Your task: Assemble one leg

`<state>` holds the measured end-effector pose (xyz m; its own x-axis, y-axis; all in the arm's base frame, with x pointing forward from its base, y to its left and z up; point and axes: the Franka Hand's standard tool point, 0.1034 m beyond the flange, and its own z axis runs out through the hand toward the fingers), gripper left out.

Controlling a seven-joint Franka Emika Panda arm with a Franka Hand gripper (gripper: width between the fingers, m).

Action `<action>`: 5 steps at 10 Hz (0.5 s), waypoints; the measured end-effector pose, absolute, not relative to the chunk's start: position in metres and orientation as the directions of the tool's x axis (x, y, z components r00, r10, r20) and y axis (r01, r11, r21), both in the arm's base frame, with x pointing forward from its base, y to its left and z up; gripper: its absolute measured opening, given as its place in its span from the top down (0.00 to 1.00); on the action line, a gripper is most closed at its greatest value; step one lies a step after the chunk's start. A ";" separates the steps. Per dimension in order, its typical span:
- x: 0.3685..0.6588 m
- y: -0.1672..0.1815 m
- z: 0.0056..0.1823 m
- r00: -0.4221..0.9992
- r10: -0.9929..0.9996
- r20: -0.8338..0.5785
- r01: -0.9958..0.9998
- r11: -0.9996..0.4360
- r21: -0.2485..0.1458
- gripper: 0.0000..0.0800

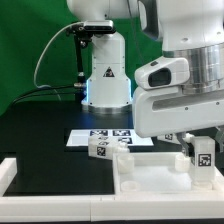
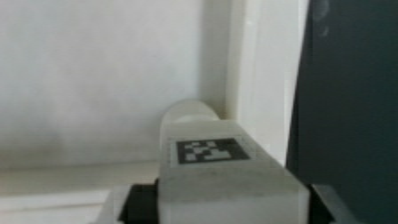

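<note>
My gripper (image 1: 203, 146) is shut on a leg (image 1: 203, 160), a small white block with a black-and-white tag. It holds the leg upright over the corner of the large white square tray-like piece (image 1: 140, 182) at the exterior view's right. In the wrist view the leg (image 2: 214, 150) fills the space between my gripper's (image 2: 228, 205) dark fingers (image 2: 143, 203), and its far end sits in the tray's inner corner by the raised rim (image 2: 258, 80). I cannot tell whether the leg touches the tray floor. Two more legs (image 1: 100, 148) lie beside the tray's far edge.
The marker board (image 1: 88, 135) lies on the black table behind the loose legs. The robot's white base (image 1: 106, 80) stands at the back in front of a green curtain. A white rail (image 1: 8, 172) runs along the table edge at the exterior view's left.
</note>
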<state>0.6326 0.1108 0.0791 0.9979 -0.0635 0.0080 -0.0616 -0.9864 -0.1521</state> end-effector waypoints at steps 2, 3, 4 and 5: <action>0.636 0.105 0.076 0.982 -0.190 -0.008 -0.188 -0.968 -0.166 0.63; 0.639 0.103 0.076 0.952 -0.306 -0.027 -0.306 -0.936 -0.172 0.64; 0.638 0.105 0.076 0.887 -0.458 -0.057 -0.460 -0.872 -0.166 0.64; 0.637 0.108 0.075 0.810 -0.581 -0.078 -0.585 -0.796 -0.155 0.64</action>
